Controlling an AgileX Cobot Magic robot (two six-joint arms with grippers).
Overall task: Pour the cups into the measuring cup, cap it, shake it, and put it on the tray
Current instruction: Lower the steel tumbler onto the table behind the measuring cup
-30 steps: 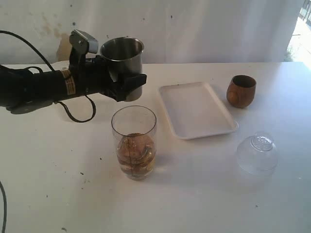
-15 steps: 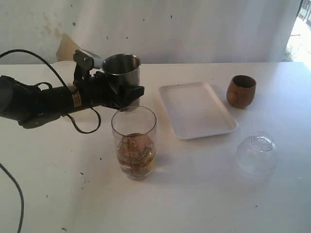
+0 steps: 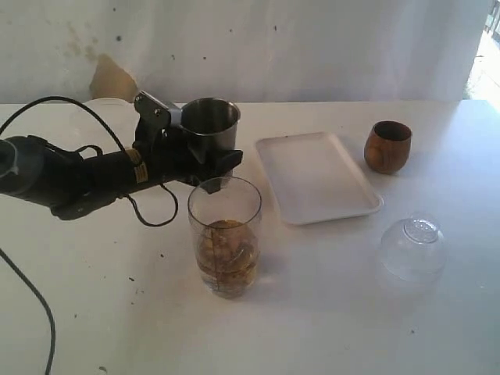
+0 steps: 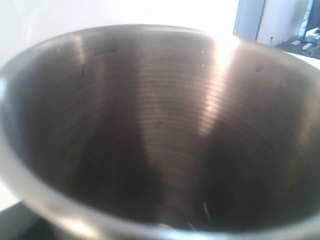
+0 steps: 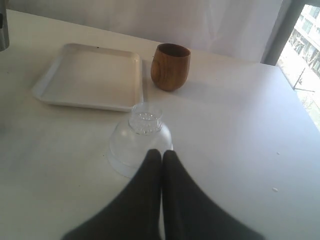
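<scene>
My left gripper [image 3: 212, 158] is shut on the steel tumbler [image 3: 209, 125] and holds it upright just behind the measuring cup [image 3: 225, 234]. The tumbler's bare inside [image 4: 160, 130] fills the left wrist view and hides the fingers there. The measuring cup stands on the table with brownish contents in its lower half. The white tray [image 3: 312, 176] [image 5: 90, 75] lies to its right with nothing on it. Beyond the tray stands the brown wooden cup [image 3: 387, 146] [image 5: 171, 66]. My right gripper [image 5: 161, 152] is shut on nothing, high above the table and well short of the clear domed lid [image 5: 141, 137].
The clear domed lid [image 3: 412, 248] rests dome-up on the table to the right of the measuring cup. A faint translucent cup [image 3: 94, 113] stands behind the left arm. A black cable [image 3: 47, 105] loops over that arm. The wall runs along the table's far edge.
The left gripper has come down and moved right with the steel tumbler, close behind the measuring cup. The measuring cup has shifted slightly to the right. The right gripper has stayed shut and still.
</scene>
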